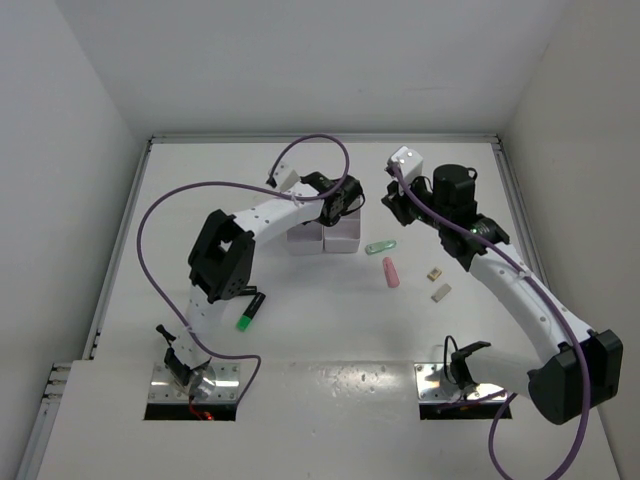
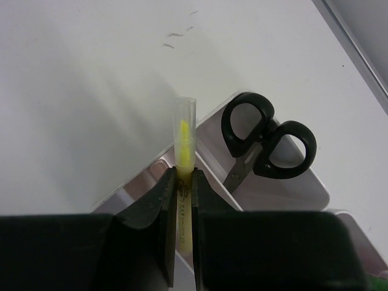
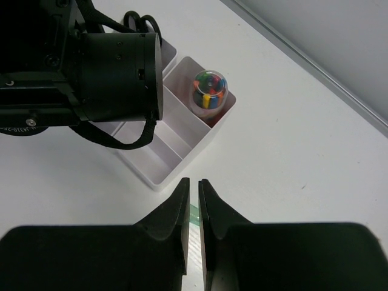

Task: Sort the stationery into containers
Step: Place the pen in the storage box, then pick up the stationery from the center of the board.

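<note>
My left gripper [image 2: 184, 173] is shut on a thin yellow stick [image 2: 185, 130] with a clear cap, held over the edge of a white container [image 2: 291, 194]. Black-handled scissors [image 2: 267, 142] lie in one of its compartments. In the top view the left gripper [image 1: 345, 205] hovers over the two containers [image 1: 325, 243]. My right gripper [image 3: 193, 182] is shut and empty, just right of the containers [image 3: 154, 154]. The green clip [image 3: 193, 213] shows through the thin gap between its fingers. It lies on the table [image 1: 380, 247], apart from the right gripper [image 1: 392, 210].
A pink eraser [image 1: 391, 271] and two beige blocks [image 1: 433, 272] [image 1: 441, 292] lie right of centre. A green black-capped highlighter [image 1: 248, 315] lies beside the left arm. A clear tub of coloured bits [image 3: 210, 91] stands in a container's end compartment. White walls enclose the table.
</note>
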`<control>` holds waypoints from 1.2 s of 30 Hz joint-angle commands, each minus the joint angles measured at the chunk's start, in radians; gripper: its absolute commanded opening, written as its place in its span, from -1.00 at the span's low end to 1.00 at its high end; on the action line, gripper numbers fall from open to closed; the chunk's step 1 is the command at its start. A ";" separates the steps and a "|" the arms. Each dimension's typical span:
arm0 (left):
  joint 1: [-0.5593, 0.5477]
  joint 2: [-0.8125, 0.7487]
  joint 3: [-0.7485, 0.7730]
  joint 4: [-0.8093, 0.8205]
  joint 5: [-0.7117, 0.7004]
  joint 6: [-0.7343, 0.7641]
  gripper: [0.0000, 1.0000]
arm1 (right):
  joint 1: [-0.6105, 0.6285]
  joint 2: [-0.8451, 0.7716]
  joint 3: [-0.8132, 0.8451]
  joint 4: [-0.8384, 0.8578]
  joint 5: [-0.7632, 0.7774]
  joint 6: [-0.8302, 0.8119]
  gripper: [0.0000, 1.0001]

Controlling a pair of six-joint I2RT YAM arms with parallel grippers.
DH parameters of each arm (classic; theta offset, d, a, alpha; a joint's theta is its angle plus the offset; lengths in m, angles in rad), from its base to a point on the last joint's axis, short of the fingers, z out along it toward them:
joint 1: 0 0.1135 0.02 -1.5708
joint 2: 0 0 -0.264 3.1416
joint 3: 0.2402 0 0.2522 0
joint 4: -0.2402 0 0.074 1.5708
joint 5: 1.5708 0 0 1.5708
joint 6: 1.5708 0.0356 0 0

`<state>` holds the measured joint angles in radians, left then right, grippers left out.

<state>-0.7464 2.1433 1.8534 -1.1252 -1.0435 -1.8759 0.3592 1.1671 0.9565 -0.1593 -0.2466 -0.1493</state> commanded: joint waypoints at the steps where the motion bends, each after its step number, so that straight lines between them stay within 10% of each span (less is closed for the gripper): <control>1: -0.005 0.003 0.006 -0.001 -0.007 -0.026 -0.78 | -0.014 -0.024 -0.001 0.032 -0.010 0.008 -0.79; 8: -0.005 0.003 0.006 -0.022 0.002 -0.049 -0.10 | -0.014 -0.024 -0.001 0.032 -0.010 0.008 -0.79; 15: -0.036 -0.063 0.024 -0.041 -0.009 -0.034 -0.03 | -0.014 -0.024 -0.001 0.032 -0.010 0.008 -0.76; 22: -0.087 -0.268 -0.029 -0.009 -0.020 0.156 -0.43 | -0.014 -0.076 -0.001 -0.015 0.053 -0.042 0.51; 25: -0.096 -0.466 -0.207 0.187 0.066 0.486 -0.47 | -0.014 -0.098 0.022 -0.113 0.102 -0.110 0.28; 28: -0.053 -0.727 -0.484 0.673 0.390 1.165 -0.03 | -0.014 -0.109 0.011 -0.224 0.055 -0.280 -1.00; 30: 0.022 -0.903 -0.665 0.794 0.765 1.314 0.67 | -0.014 -0.109 -0.054 -0.276 -0.027 -0.535 -1.00; 36: 0.145 -1.105 -0.770 0.686 0.890 1.474 0.99 | -0.032 -0.013 -0.325 -0.206 -0.066 -1.163 -0.70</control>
<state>-0.6327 1.0939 1.1339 -0.5152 -0.3351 -0.6323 0.3412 1.0706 0.6792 -0.3534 -0.2550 -0.9257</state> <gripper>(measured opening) 0.993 0.115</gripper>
